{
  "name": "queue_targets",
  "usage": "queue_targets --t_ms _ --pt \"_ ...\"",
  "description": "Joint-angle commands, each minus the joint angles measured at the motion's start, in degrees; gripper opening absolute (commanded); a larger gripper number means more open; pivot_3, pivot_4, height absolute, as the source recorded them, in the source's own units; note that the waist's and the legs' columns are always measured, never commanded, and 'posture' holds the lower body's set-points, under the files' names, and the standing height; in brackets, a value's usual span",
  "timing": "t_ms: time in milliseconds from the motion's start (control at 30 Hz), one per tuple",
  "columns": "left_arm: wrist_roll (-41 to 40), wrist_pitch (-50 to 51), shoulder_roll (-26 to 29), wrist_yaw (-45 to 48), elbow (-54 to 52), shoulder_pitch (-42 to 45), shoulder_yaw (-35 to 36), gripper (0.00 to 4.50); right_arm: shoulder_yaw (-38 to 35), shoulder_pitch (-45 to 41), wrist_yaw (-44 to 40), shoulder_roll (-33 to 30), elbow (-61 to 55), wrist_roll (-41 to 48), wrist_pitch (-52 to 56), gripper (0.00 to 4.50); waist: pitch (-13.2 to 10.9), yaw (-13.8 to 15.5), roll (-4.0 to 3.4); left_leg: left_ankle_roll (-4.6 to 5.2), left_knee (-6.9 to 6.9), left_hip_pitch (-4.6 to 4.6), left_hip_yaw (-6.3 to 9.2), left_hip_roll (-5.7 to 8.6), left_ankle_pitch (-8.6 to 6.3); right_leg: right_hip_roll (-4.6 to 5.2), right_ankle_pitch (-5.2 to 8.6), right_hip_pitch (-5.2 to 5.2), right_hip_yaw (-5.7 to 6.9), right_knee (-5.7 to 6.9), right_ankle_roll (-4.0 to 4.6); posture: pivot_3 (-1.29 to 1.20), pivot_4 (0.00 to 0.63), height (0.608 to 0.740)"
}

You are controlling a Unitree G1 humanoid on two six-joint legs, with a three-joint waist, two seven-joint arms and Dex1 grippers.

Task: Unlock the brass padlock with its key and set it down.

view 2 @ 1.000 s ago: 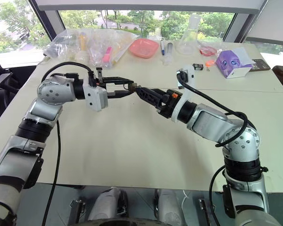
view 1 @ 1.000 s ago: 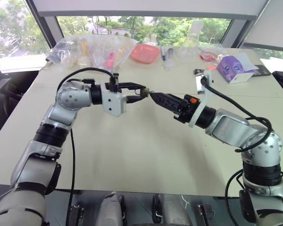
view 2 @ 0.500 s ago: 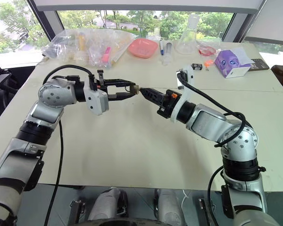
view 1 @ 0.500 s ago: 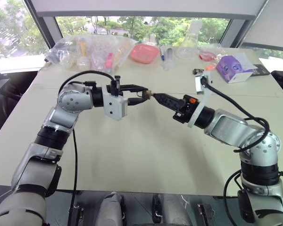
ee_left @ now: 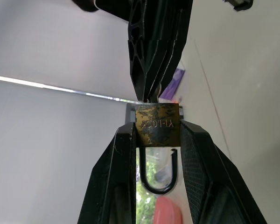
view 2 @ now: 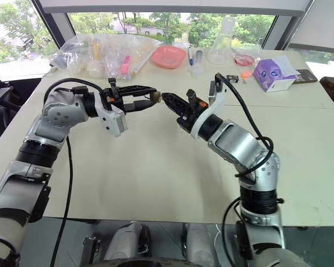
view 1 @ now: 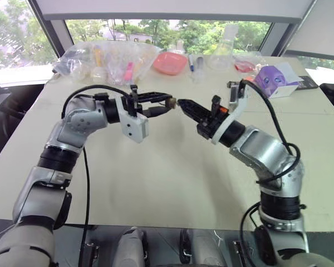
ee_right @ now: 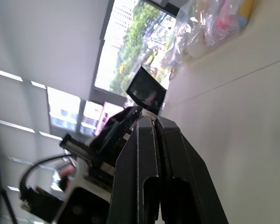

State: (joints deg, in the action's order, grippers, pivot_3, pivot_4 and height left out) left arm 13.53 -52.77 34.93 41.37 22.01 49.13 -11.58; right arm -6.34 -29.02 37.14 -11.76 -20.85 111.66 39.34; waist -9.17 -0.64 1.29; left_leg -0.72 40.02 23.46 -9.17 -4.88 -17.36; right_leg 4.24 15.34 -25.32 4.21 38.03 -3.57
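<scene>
The small dull-brass squarish padlock (ee_left: 157,124) with its thin shackle hangs above the pale counter (view 1: 172,178), pinched in the left pincer (view 1: 168,104). At its 3 o'clock, tip touching it, the right pincer (view 1: 183,104) is clamped closed; the key is hidden.

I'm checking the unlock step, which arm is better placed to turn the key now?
The right. Its gripper is shut, fingertips at the keyhole end of the brass padlock, apparently pinching the key, which I can't make out. The left gripper is busy clamping the padlock's body above the table.
</scene>
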Motion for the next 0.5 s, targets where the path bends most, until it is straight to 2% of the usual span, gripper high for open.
queue_targets --t_ms 33,67,133,233,300,400,467,500 --pt "3.33 -4.68 0.16 -3.69 -0.56 2.01 0.17 0.71 -3.32 0.31 3.93 3.66 -1.65 1.34 -0.92 0.03 0.00 0.06 0.00 0.00 0.00 0.00 0.00 0.00 0.00 0.01 0.00 0.01 0.00 -0.01 0.00 0.00 0.150 0.740" --pt "4.16 -5.22 0.24 -4.53 -0.34 2.16 0.21 0.71 -3.87 0.65 4.70 4.58 -1.62 1.34 -0.73 0.03 0.00 0.08 0.00 0.00 0.00 0.00 0.00 0.00 0.00 0.01 0.00 0.01 0.00 -0.01 0.00 0.00 0.150 0.740" --pt "1.35 -3.11 0.23 -2.78 0.39 1.80 -0.74 0.71 -3.93 0.58 3.86 1.55 -1.16 1.34 1.61 0.03 0.00 0.07 0.00 0.00 0.00 0.01 0.00 0.01 0.00 0.02 0.00 0.01 0.00 -0.01 0.00 0.00 0.150 0.740" --pt "-6.48 3.05 0.35 2.87 0.27 0.73 -1.92 0.71 -2.95 -0.43 -5.48 -10.64 -1.61 -5.47 7.51 0.03 0.00 0.05 -0.01 0.03 0.01 0.02 -0.03 0.07 -0.01 0.15 0.00 0.01 0.01 -0.01 -0.01 0.00 0.150 0.740" --pt "-8.16 4.42 0.84 4.64 0.72 1.26 -1.97 0.71 -3.37 -0.53 -10.19 -14.64 -0.89 -10.86 7.25 0.03 0.00 -0.05 -0.01 0.08 0.03 0.01 0.02 0.07 -0.04 0.18 -0.01 0.01 0.00 -0.03 -0.02 0.00 0.150 0.740" --pt "-9.66 5.29 1.12 6.59 1.19 2.11 -1.99 0.71 -4.16 -0.35 -16.86 -18.05 -0.02 -13.65 7.36 0.87 -0.01 -0.32 -0.02 0.07 -0.02 -0.03 0.02 0.04 -0.04 0.10 -0.01 -0.02 0.00 -0.02 -0.04 0.00 0.150 0.740" --pt "-10.27 5.80 0.95 7.35 0.96 2.31 -1.90 0.71 -2.97 0.06 -22.09 -21.54 -1.03 -16.60 10.07 1.76 -0.01 -0.14 -0.02 0.04 -0.03 -0.03 -0.01 0.01 -0.02 0.02 -0.01 -0.02 0.00 0.00 -0.04 0.00 0.150 0.740" --pt "-10.74 6.23 0.82 7.86 0.77 2.35 -1.93 0.71 -2.20 0.38 -24.78 -22.94 -1.95 -17.95 11.27 2.35 -0.01 -0.10 -0.02 0.03 -0.03 -0.03 -0.02 0.01 -0.02 0.02 -0.01 -0.02 0.00 0.00 -0.03 0.00 0.150 0.740"
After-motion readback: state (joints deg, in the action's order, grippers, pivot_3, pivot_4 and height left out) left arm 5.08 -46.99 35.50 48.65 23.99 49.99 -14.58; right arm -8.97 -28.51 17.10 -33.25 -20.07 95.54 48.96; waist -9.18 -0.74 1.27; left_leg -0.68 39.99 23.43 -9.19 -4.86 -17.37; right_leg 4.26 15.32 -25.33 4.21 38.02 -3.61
